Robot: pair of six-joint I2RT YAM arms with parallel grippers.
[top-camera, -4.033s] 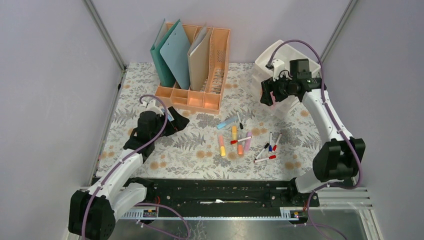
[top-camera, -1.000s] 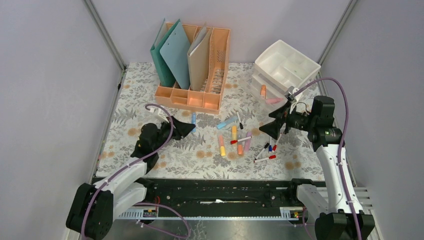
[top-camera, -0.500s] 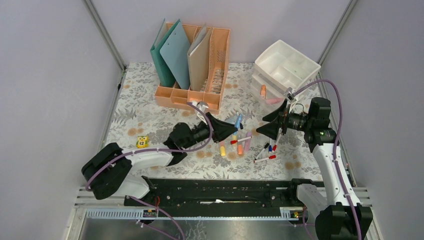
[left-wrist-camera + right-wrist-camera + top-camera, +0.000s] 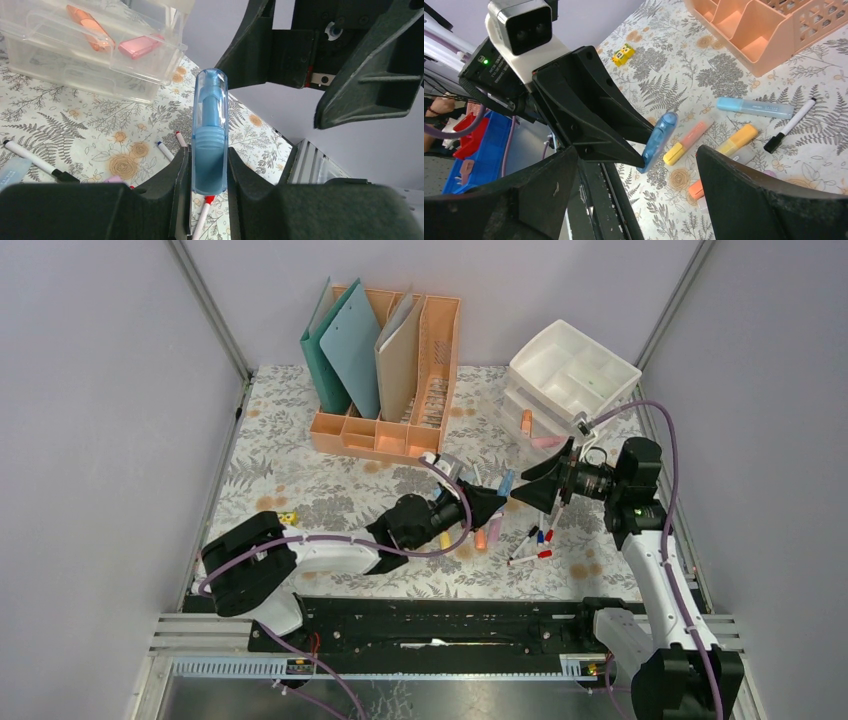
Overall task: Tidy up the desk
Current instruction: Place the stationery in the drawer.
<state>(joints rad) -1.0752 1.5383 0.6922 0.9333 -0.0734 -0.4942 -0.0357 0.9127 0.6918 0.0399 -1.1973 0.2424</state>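
The desk (image 4: 300, 470) is a tabletop under a cloth of grey ferns and tan flowers. My left gripper (image 4: 492, 500) reaches far right over it, shut on a blue highlighter (image 4: 210, 135) that sticks up from its fingers. My right gripper (image 4: 530, 490) faces it just beyond, open, and the highlighter (image 4: 659, 140) stands just in front of its fingertips (image 4: 764, 200) without touching them. On the cloth below lie a light blue highlighter (image 4: 754, 107), yellow and orange ones (image 4: 686, 145) and several thin markers (image 4: 535, 540).
A peach file rack (image 4: 390, 360) with folders stands at the back. At the back right is a white drawer unit (image 4: 570, 375); its clear drawer (image 4: 90, 55) holds an orange and a pink highlighter. A small yellow block (image 4: 287, 517) lies at the left.
My left arm has swung from the left side across to the right, carrying the blue highlighter up to the right gripper. The right gripper has moved away from the drawer unit and turned. The small yellow block is now uncovered.
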